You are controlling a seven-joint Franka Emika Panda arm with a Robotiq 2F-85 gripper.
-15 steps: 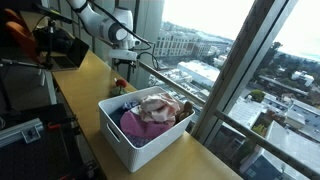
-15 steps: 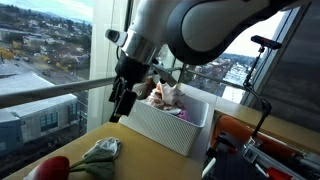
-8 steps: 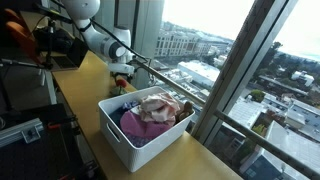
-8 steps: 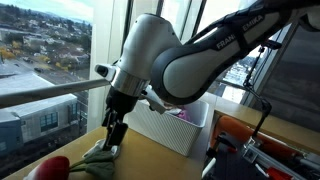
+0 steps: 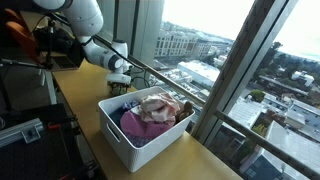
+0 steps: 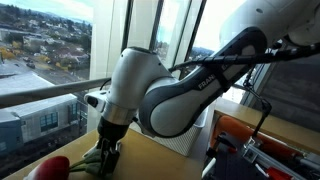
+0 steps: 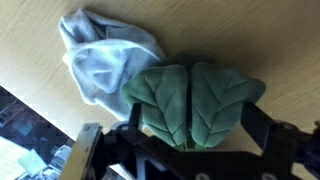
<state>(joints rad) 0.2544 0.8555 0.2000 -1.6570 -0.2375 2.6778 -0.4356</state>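
Claw [image 7: 182, 150] spread to widest, fingers [image 7: 88, 148] straddling green leaf-shaped cloth [image 7: 190, 100] top of plush radish. Nothing gripped; cannot tell whether they touch it. Cloth flat on wooden tabletop [image 7: 285, 40]. White rag [image 7: 100, 55] touching cloth's edge. In an exterior view, radish's red body joined to cloth, white bin [image 5: 125, 150] well apart from cloth. Window-side table edge near cloth. Bare wood [image 6: 170, 165] between cloth and bin gives open room.
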